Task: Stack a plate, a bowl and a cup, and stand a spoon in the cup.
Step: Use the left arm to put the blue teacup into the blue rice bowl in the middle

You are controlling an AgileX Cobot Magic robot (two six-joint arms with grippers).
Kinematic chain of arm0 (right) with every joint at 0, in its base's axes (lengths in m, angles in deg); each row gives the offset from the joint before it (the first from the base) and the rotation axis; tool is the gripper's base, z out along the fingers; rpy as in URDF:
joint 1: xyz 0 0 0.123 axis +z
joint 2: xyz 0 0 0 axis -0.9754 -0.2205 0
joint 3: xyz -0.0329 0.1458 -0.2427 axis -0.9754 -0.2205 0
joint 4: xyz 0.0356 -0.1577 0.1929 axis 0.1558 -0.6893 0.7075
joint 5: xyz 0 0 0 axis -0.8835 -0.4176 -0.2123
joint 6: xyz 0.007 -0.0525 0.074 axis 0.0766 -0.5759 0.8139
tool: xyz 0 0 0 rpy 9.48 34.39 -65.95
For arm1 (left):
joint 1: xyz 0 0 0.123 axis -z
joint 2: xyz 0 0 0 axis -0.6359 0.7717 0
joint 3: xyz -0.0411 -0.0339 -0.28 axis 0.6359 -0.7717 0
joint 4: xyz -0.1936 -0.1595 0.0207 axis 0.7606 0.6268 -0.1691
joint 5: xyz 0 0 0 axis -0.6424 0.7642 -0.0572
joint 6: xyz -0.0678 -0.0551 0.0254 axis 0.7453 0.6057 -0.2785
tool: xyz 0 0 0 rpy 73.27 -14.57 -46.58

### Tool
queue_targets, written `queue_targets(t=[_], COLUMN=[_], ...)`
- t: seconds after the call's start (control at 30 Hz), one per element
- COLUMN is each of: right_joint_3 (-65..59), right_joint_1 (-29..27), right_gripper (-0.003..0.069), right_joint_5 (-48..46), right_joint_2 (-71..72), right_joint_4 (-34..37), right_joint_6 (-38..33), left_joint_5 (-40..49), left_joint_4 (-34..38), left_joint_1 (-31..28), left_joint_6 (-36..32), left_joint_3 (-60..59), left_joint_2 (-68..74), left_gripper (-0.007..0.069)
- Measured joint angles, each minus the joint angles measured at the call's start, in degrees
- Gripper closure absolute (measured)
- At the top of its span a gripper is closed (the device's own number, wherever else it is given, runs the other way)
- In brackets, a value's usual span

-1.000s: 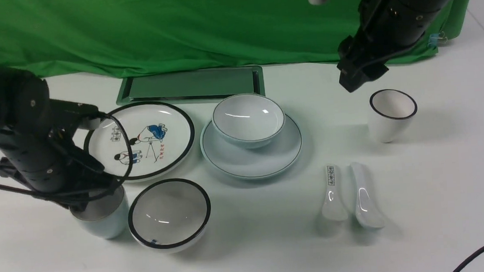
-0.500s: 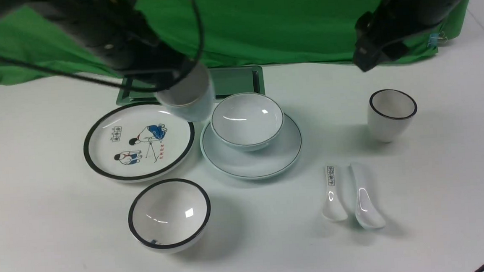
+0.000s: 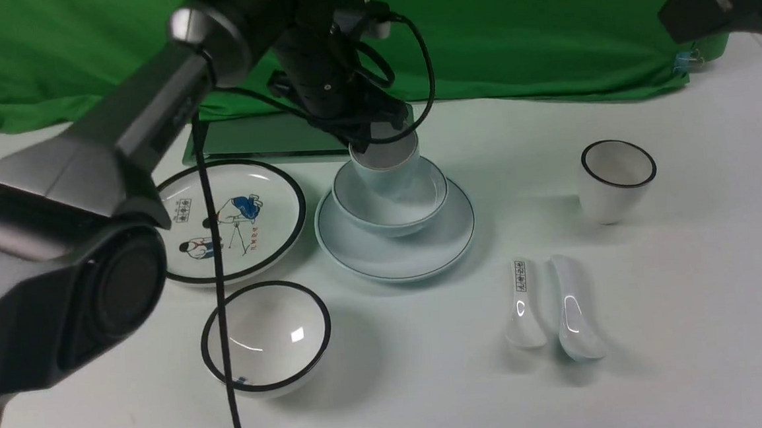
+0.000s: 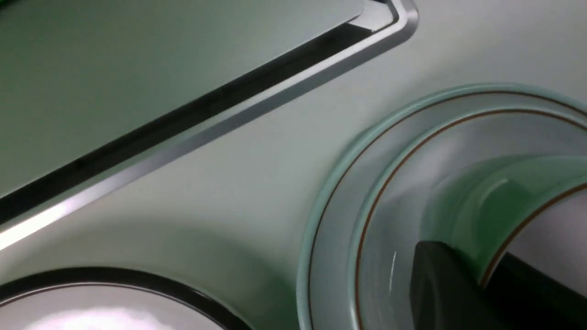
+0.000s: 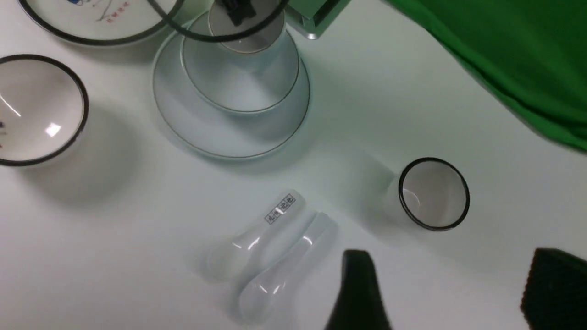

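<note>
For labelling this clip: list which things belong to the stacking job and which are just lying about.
Job in hand:
plate
bowl
cup
plain spoon

Lying about:
cartoon plate
black-rimmed bowl
black-rimmed cup
printed spoon
tray

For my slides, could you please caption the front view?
Left gripper holds the cup inside the bowl on the plate; the spoon lies aside.
</note>
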Motion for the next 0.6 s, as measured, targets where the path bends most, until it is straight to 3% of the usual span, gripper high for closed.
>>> queue_targets(t=[0.3,0.43,0.57,0.6], right_joint_3=[-5.5,-6.0,-6.2,-6.2], right_joint_1=[0.0,0.0,-0.1,-0.1], right_gripper=[0.0170,0.0170,0.0170,0.0170], right_joint_5=[1.4,1.4,1.0,0.8], right_joint_2=[-0.7,-1.6,-1.7,-1.7], right_joint_4=[0.0,0.0,0.0,0.0], right_joint_6=[0.3,0.3,0.3,0.3], left_joint_5=[0.1,0.1,0.2,0.2], left_joint_4=[2.5,2.8,2.0,1.8], left_joint_1=[0.0,0.0,0.0,0.0], left_joint_6=[-0.3,-0.3,-0.2,-0.2], left_joint_3=[-1.6,-3.2,-3.5,-3.5], left_joint_2=[0.2,0.2,-2.1,-2.3], left_gripper=[0.0588,0.0471,0.0307,0.0300])
